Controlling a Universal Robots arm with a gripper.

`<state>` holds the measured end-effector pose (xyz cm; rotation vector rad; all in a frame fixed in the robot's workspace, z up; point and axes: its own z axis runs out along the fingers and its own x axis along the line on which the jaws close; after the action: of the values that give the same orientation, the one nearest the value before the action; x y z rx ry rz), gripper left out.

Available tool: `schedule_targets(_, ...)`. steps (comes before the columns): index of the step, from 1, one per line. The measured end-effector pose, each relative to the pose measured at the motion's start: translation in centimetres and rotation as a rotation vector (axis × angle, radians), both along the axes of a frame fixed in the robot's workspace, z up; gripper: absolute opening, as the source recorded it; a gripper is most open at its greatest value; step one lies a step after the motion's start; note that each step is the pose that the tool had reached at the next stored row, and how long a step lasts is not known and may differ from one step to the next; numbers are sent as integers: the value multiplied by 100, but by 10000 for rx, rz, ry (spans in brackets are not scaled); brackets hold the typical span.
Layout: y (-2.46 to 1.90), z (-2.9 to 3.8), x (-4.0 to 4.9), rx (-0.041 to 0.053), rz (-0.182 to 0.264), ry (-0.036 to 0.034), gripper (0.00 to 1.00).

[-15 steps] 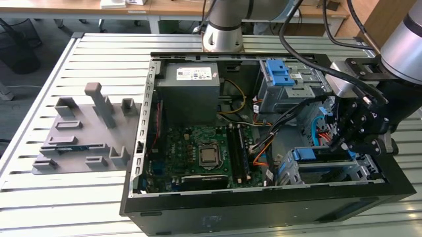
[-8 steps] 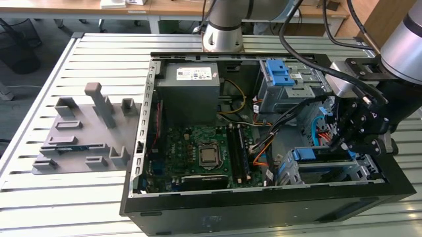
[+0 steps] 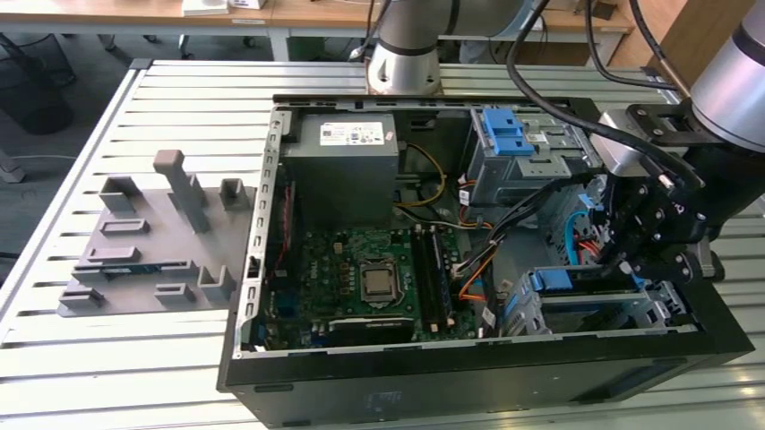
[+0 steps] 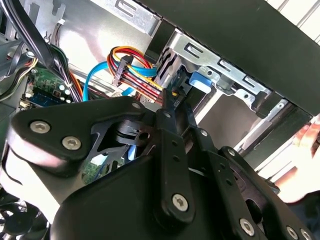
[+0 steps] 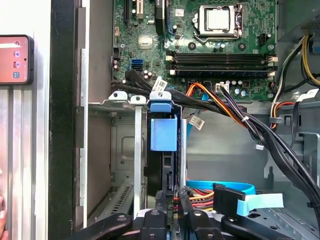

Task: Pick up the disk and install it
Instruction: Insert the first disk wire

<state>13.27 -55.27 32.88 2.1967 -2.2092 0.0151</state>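
Install step in hand, not pickup. The disk (image 5: 164, 150) stands on edge in the drive cage (image 5: 125, 100) at the front corner of the computer case (image 3: 478, 381), blue carrier tab facing the motherboard (image 5: 220, 45) side. It looks part-way or nearly seated; I can't tell from here if it's fully home.

The tool (image 5: 172, 200) is at the disk's rear edge, fingers (image 5: 161, 197) close together on either side of the thin edge. They're part open, not pinched on the disk, and contact itself is hard to confirm. In the exterior view the tool (image 3: 622, 260) sits low inside the case on that view's right, over the cage.

The red-and-orange cable bundle (image 4: 131, 67) and the blue flat cable (image 5: 235, 187) lie right beside the tool.

My read of what the rest calls for: straight push along the cage rails, no tilt, until the carrier latches, keeping clear of those cables. Snagging a connector is the main risk.

A hand (image 4: 307, 145) and a phone (image 5: 15, 59) are just outside the case wall.
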Motion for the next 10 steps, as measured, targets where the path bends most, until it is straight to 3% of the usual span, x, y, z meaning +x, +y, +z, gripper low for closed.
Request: schedule_targets(10,0,123,0,3,1,2,23)
